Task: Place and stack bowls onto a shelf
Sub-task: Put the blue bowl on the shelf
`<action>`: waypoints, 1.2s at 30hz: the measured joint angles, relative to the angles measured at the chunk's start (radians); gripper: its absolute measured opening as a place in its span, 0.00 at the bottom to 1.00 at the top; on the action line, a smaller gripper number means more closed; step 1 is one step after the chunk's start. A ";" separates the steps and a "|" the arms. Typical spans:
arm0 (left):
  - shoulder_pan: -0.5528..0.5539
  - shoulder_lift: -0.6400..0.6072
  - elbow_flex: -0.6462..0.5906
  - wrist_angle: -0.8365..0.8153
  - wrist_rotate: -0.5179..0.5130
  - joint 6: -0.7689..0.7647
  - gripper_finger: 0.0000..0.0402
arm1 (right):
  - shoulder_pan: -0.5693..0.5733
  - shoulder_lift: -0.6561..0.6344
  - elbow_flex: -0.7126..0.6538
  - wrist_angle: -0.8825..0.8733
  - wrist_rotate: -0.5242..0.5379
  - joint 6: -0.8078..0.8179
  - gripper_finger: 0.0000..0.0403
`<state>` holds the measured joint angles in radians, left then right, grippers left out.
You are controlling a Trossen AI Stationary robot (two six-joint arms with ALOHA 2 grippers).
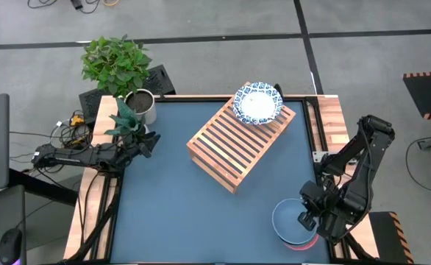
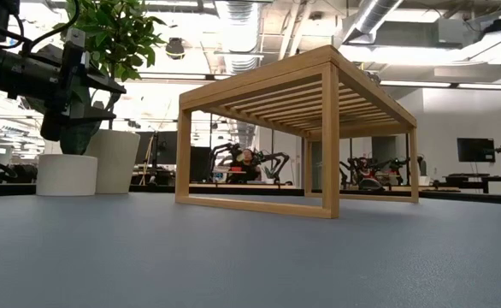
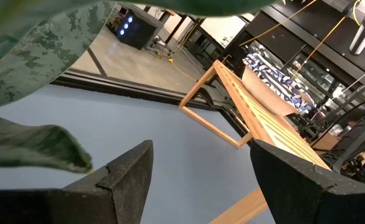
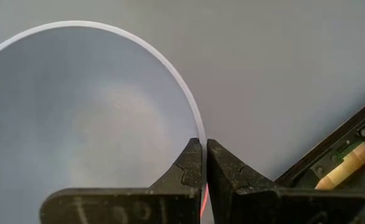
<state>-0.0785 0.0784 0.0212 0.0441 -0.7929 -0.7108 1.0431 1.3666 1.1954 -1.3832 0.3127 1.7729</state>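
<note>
The wooden slatted shelf (image 1: 239, 143) stands slantwise mid-table, and its legs rest on the blue top in the low view (image 2: 319, 111). A blue-and-white patterned bowl (image 1: 258, 101) sits on its far right end. Near the table's near right corner a plain blue bowl (image 1: 289, 219) lies on a pink-red bowl, of which only a rim sliver (image 1: 304, 244) shows. My right gripper (image 1: 306, 218) is shut on the blue bowl's rim. My left gripper (image 1: 151, 141) hangs open by the plants at the left edge, touching nothing. The other bowls are out of view. My right gripper (image 4: 203, 144) pinches the blue bowl's rim (image 4: 195, 127) on its right side, one finger inside the bowl and one outside. The fingers come from above, pointing down. A red sliver (image 4: 203, 202) of the lower bowl shows under them; whether the blue bowl is lifted I cannot tell.
Potted plants (image 1: 120, 70) stand at the far left corner, with leaves close around my left gripper (image 3: 201, 180). Bare blue tabletop (image 1: 171, 213) lies between the shelf and the near edge. The table's wooden right border (image 1: 332, 121) runs beside my right arm.
</note>
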 joint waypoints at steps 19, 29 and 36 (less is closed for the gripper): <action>0.000 0.000 0.000 0.000 0.000 0.020 0.63 | 0.000 -0.001 0.171 -0.165 -0.149 0.044 0.07; 0.000 0.000 0.000 0.000 0.000 0.022 0.63 | -0.137 -0.008 0.172 -0.168 0.011 -0.208 0.07; 0.000 0.000 0.000 0.000 0.000 0.014 0.63 | -0.356 -0.013 0.285 -0.176 0.031 -0.623 0.07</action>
<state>-0.0784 0.0788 0.0212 0.0441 -0.7933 -0.6971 0.6873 1.3535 1.4803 -1.5592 0.3435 1.1502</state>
